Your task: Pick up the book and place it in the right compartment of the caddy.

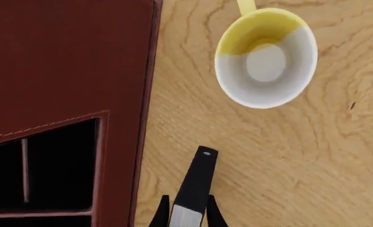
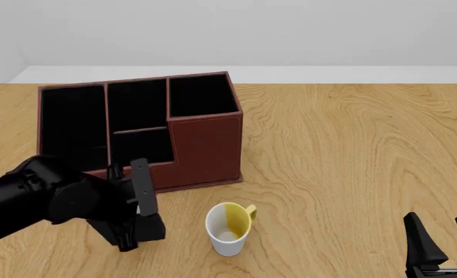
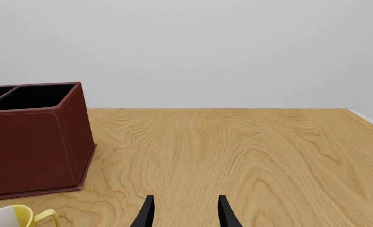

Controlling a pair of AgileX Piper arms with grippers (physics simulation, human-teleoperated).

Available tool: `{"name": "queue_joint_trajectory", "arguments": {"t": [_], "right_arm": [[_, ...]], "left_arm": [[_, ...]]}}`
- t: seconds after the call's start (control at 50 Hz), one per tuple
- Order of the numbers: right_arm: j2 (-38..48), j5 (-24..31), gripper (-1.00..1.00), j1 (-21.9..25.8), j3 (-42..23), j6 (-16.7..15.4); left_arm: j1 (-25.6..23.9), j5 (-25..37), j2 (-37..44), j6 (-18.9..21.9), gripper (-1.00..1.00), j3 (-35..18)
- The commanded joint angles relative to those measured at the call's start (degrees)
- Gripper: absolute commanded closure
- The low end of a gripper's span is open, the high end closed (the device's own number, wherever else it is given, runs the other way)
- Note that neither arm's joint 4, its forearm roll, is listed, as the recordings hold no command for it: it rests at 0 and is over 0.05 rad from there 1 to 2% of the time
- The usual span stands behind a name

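My left gripper [image 2: 138,219] is shut on the book [image 2: 144,188], a thin black hardcover with a white page block. It holds the book above the table, in front of the caddy [image 2: 205,145] and left of the mug. In the left wrist view the book [image 1: 197,182] sticks out between the fingers [image 1: 161,213], beside the caddy's red-brown wall [image 1: 66,61]. The right compartment [image 2: 201,95] is the tall black-lined cell at the caddy's right end, and it holds nothing. It also shows in the right wrist view [image 3: 38,96]. My right gripper [image 2: 443,237] is open and empty at the near right, far from the book.
A white-and-yellow mug [image 2: 228,229] stands upright in front of the caddy, just right of the left gripper. It also shows in the left wrist view [image 1: 265,61] and the right wrist view [image 3: 10,218]. The wooden table [image 2: 352,150] stretches to the right.
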Motion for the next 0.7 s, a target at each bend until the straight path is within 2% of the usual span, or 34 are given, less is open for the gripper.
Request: {"name": "queue_joint_trajectory", "arguments": {"t": [0.02, 0.46, 0.7], "right_arm": [[0.00, 0.00, -1.00, 0.00, 0.00, -0.02], [0.00, 0.00, -1.00, 0.00, 0.00, 0.00], [0.01, 0.00, -1.00, 0.00, 0.00, 0.00]], "left_arm": [[1.69, 1.52, -5.25, -1.60, 1.00, 0.69], [-0.17, 7.92, -9.53, -3.13, 1.00, -4.27], [-1.83, 12.71, -11.09, -5.85, 1.00, -9.84]]}}
